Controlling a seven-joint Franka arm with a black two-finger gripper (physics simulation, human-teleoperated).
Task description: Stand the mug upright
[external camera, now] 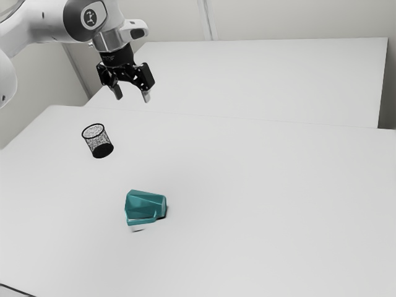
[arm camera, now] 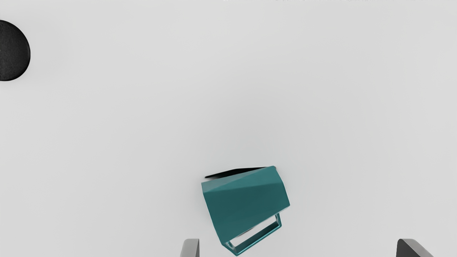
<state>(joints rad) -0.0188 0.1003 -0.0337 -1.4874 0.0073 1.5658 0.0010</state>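
Note:
The teal faceted mug (external camera: 145,206) lies on its side on the white table in the exterior view. High above the table, toward the exterior view's upper left, my gripper (external camera: 132,98) stands open with nothing between its fingers. In the wrist view the mug (arm camera: 248,201) is seen from above, its angular handle alongside the body on the side nearer my fingers. The gripper (arm camera: 298,248) has its two tips wide apart there, and the mug is below them, touching neither. The mug's inside is hidden in the wrist view.
A black mesh cup (external camera: 98,141) stands on the table (external camera: 247,204), between the mug and the arm's side in the exterior view; its dark round shape (arm camera: 12,50) is cut by the wrist view's edge. A dark cable (external camera: 17,290) crosses the exterior view's lower left corner.

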